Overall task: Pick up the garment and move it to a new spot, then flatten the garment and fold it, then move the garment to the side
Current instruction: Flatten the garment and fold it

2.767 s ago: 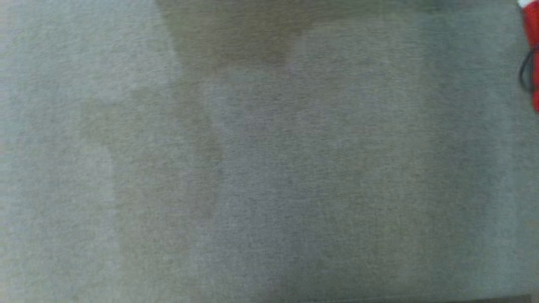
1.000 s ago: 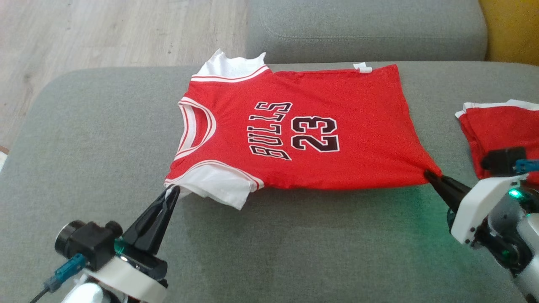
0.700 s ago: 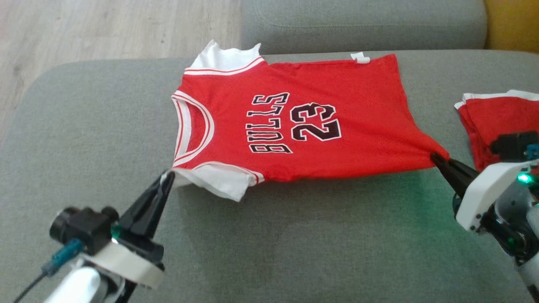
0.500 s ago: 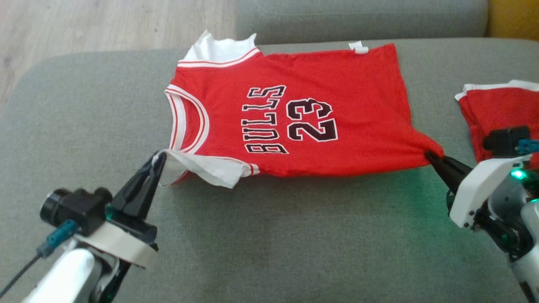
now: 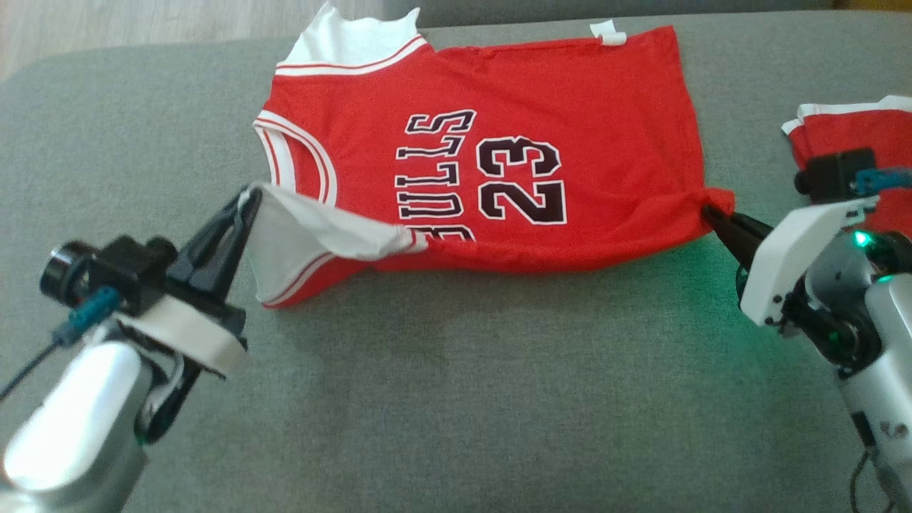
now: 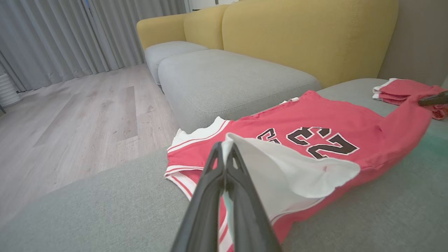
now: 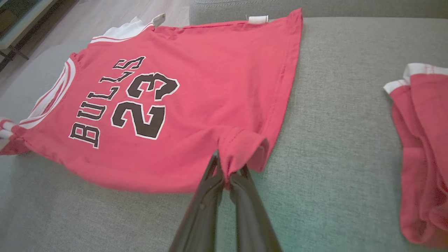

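The left arm [image 5: 71,420] comes up from the lower left, its silver forearm slanting forward. The left gripper [image 5: 244,198] points up and to the right, its two dark fingers [image 5: 214,246] pressed tight together on the white sleeve corner of the jersey [image 5: 584,107]. The right arm [image 5: 880,335] reaches in from the lower right. The right gripper [image 5: 707,211] points up and to the left, clamped the same way on the red hem corner. A green light [image 5: 861,239] glows on the right wrist.
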### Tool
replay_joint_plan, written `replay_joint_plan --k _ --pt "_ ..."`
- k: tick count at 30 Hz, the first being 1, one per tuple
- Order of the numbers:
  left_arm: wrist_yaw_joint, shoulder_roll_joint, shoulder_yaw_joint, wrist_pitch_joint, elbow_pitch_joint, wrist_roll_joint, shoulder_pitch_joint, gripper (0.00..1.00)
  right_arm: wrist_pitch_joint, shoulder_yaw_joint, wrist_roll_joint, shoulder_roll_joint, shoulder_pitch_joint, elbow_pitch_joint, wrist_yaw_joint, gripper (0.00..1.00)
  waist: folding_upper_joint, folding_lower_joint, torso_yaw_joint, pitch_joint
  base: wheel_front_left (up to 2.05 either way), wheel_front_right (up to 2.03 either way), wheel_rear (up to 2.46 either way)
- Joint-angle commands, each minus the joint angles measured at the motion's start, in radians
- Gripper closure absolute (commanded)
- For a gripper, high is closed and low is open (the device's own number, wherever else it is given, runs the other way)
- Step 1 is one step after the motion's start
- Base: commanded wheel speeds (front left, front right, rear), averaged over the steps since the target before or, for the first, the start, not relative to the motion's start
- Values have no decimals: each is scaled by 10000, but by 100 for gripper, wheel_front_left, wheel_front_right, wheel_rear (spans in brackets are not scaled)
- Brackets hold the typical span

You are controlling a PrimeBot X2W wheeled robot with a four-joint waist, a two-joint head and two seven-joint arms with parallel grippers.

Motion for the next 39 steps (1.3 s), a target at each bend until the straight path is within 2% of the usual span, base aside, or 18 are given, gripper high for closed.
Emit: replay_joint_plan --k 1,17,18,19,20,21,24,31,35,39 --pt "-42 308 376 -48 -88 75 -849 100 110 25 -135 -25 -513 -128 -7 100 0 -2 20 106 0 0 0" --pt "-313 -13 -875 -88 2275 692 -3995 100 653 337 -410 332 -2537 1453 -7 100 0 -2 -46 994 0 0 0" --pt "-318 -56 -972 -94 2476 684 -4228 100 563 355 -506 340 -2742 1533 -7 59 0 -2 -66 1070 0 0 0" --pt "-321 -116 -1034 -141 2685 665 -4463 100 434 282 -544 399 -2938 1674 -7 0 0 -2 -82 1134 0 0 0" --pt "-323 -178 -1071 -241 2901 677 -4696 58 254 237 -576 463 -3142 1783 -7 0 0 -2 -95 1193 0 0 0" --pt "-324 -252 -1094 -350 3139 691 -4905 0 76 174 -618 517 -3334 1924 -7 0 0 -2 -104 1237 0 0 0" --pt "-252 -549 -967 -853 3788 665 -5405 0 -826 -148 -807 705 -3873 2275 -7 0 0 -2 -127 1323 0 0 0" --pt "434 -1333 -107 -1763 4232 271 -5536 0 -3709 -175 -1359 733 -4014 2286 -7 0 0 -2 -69 1115 0 0 0" --pt "852 -1760 954 -1819 3133 92 -4848 0 -5520 -334 -1762 748 -3479 2089 -7 0 0 -2 -11 790 0 0 0" --pt "1078 -2280 2064 -1823 1613 302 -3425 0 -6913 -777 -2165 1154 -2614 1804 -7 0 0 -2 -15 395 0 0 0"
